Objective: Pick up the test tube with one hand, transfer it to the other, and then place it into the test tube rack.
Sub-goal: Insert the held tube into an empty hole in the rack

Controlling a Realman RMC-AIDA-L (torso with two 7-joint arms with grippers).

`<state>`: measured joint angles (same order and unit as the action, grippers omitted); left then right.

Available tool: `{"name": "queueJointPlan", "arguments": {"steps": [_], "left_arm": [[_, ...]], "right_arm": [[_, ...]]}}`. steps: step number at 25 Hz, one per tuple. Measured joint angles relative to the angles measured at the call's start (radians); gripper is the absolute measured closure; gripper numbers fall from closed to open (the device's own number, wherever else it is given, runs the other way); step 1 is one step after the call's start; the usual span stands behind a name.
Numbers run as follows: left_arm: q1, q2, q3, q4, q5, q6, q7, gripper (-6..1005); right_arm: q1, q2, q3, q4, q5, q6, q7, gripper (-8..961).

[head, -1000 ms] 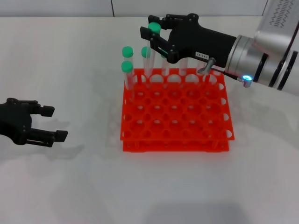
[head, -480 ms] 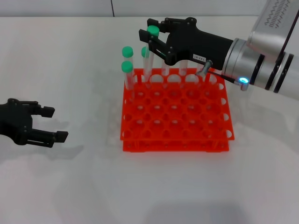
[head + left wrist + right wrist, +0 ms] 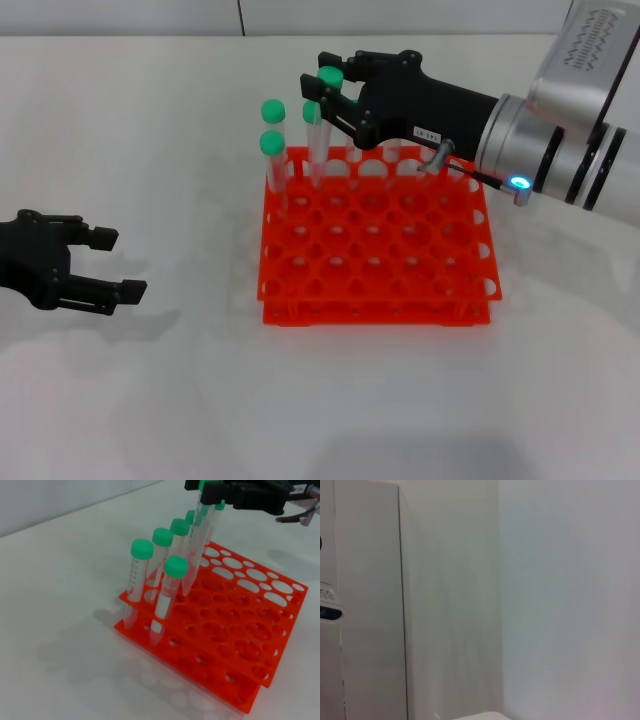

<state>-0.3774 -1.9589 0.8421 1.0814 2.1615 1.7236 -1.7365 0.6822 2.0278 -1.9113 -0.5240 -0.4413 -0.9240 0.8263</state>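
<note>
- White desk all around, pale wall behind it, nothing fancy going on in the background.
- Sitting mid-desk is the test tube rack (image 3: 375,240), with a handful of green-capped tubes (image 3: 272,110) standing along its far-left corner.
- Reaching in from the right edge of the desk, the right gripper (image 3: 330,92) has its jaws clamped around the test tube (image 3: 318,135) just under the cap. In the left wrist view the tube hangs slightly tilted, its tip right at a second-row hole, next to the tubes already standing there.
- Down near the left edge, the left gripper (image 3: 120,265) rests low with its jaws spread wide and empty, well apart from the rack.
- My read: the handover looks done and this is the placing step, pretty much the home stretch.
- Next move probably calls for straightening the tube over that hole, easing it down until it seats, then letting go. The neighbours are close, so bumping one looks like the main risk.
</note>
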Motion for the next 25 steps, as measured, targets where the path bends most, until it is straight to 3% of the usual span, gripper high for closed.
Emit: {"name": "queueJointPlan", "arguments": {"steps": [25], "left_arm": [[-0.002, -0.008, 0.0, -0.009, 0.0, -0.006, 0.0, 123]], "right_arm": [[0.029, 0.0, -0.058, 0.008, 0.061, 0.046, -0.03, 679]]}}
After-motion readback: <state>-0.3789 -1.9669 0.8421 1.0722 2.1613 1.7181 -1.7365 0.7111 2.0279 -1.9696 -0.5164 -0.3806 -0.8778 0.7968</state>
